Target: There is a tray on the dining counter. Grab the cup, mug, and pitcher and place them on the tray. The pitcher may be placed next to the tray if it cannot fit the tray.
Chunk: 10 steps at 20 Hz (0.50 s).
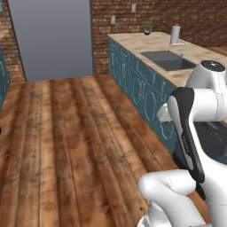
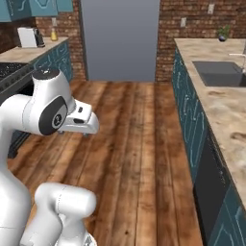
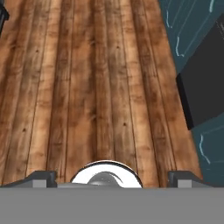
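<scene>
Wooden plank flooring, reddish-brown and glossy, runs under the hand, whose two small dark fingertips stand far apart at the bottom of the hand view: the tool is open wide and grips nothing. Just beside the arm, teal cabinet fronts line the right side of the aisle, with a dark appliance panel set among them. Above these lies a beige marble worktop holding a dark grey sink, a white paper-towel roll and a small potted plant. Farther off stand a grey door panel and a red brick wall. Cup, mug, pitcher and tray cannot be made out from where the base stands, so the first pick is probably not yet begun. By my judgement the glass pitcher will be heavy, slippery and fragile, best taken at its narrow neck; cup and mug are light and stiff, suited to a grip across the body
</scene>
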Motion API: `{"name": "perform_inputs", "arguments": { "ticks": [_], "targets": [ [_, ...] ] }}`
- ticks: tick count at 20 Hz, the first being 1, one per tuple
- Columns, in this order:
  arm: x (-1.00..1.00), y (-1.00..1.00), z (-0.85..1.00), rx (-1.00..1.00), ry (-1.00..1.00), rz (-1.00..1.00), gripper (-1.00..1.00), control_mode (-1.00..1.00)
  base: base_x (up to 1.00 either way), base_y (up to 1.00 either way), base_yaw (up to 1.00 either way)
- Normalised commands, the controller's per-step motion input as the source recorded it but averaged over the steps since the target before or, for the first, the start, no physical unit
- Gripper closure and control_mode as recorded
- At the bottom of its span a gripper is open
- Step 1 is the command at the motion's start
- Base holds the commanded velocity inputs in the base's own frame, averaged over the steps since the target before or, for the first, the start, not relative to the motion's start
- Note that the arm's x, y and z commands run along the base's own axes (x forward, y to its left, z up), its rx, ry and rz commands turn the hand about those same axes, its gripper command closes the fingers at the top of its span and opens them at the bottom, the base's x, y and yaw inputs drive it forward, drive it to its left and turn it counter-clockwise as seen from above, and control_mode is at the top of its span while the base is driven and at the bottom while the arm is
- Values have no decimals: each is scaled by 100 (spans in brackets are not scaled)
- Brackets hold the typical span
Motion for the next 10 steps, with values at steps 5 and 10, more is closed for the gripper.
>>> {"name": "perform_inputs", "arguments": {
  "ticks": [5,10],
  "targets": [
    [0,0,0,0,0,0,-100,100,100,12,0],
    [0,0,0,0,0,0,-100,100,100,11,0]
  ]
}}
